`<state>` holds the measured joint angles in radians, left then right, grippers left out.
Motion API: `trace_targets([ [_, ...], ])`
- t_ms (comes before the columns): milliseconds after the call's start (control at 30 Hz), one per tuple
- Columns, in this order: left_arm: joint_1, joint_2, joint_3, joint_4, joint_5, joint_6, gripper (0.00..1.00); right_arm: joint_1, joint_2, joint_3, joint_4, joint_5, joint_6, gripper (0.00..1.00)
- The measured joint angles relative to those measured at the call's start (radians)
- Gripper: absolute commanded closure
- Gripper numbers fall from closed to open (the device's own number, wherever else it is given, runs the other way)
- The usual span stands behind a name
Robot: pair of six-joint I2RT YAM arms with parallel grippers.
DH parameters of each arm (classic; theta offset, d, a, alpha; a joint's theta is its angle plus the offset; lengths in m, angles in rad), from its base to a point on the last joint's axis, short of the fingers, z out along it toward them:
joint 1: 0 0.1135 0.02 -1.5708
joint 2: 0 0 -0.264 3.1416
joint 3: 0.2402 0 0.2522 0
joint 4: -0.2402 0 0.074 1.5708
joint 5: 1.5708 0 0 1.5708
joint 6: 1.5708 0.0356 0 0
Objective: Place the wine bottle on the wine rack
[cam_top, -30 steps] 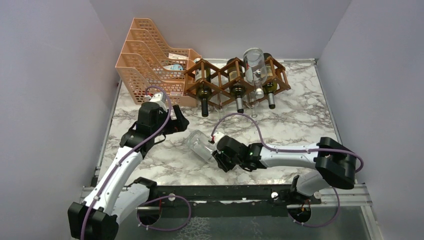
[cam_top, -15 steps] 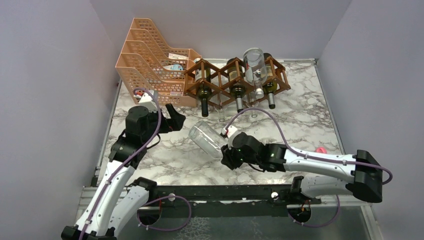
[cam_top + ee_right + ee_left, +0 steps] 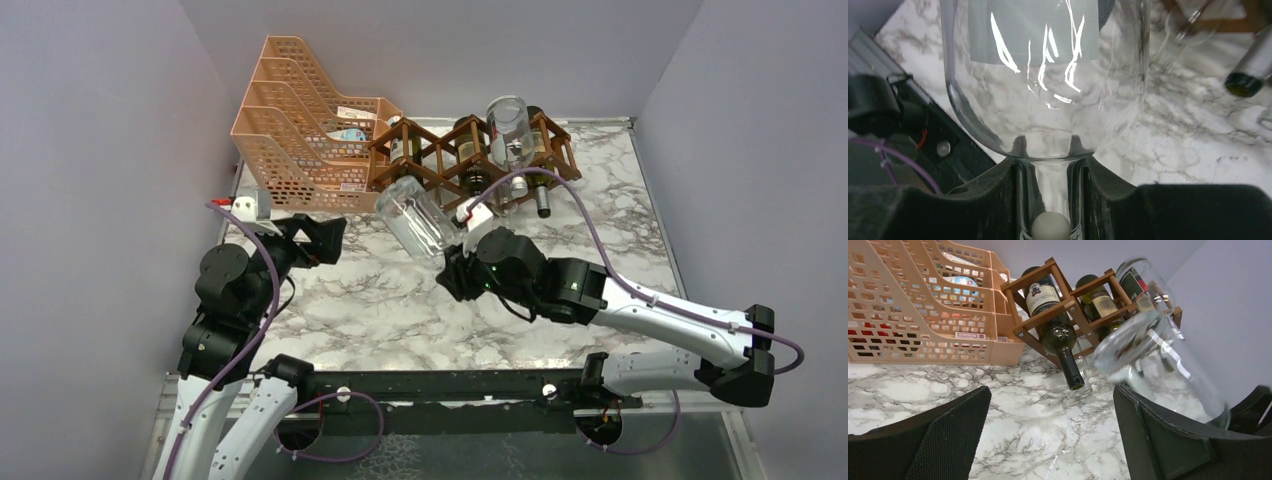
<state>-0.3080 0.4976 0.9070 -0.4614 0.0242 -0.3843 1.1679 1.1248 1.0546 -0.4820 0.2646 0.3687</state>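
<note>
The right tool (image 3: pixel 458 262) pinches the neck of the clear wine bottle (image 3: pixel 415 215), which is raised above the desk (image 3: pixel 600 230), base tilted toward 11 o'clock. At 9 o'clock the left tool (image 3: pixel 325 235) stands spread wide, holding nothing. Beyond, at 12 o'clock, the wine rack (image 3: pixel 432 150) holds three dark bottles (image 3: pixel 1060 335) with a clear bottle (image 3: pixel 508 125) on top. The peach file tray (image 3: pixel 290 130) holds small packets.

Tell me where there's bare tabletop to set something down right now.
Two bare patches on the table: the right side, between the wine rack and the right wall, and the near middle strip, between the left end effector and the right end effector holding the clear wine bottle. Crowded along the back: file tray, rack, and bottle necks poking forward.
</note>
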Motion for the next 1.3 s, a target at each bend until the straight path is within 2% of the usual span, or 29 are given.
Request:
trace_targets([
  [233,0.000,0.032,0.001,0.000,-0.002,0.004,0.01,-0.043,0.146,0.272,-0.014,0.181,-0.019,0.99],
  [467,0.000,0.039,-0.016,0.024,0.010,0.002,0.01,-0.234,0.302,0.454,-0.040,0.174,-0.020,0.99],
  [633,0.000,0.037,-0.090,0.069,0.024,-0.006,0.01,-0.335,0.446,0.616,-0.122,0.165,0.058,0.99],
  [967,0.000,0.037,-0.243,0.134,0.087,-0.045,0.01,-0.411,0.615,0.748,-0.208,0.072,0.159,0.99],
  [1300,0.000,0.035,-0.264,0.154,0.115,-0.057,0.01,-0.432,0.729,0.803,-0.250,0.035,0.244,0.99],
])
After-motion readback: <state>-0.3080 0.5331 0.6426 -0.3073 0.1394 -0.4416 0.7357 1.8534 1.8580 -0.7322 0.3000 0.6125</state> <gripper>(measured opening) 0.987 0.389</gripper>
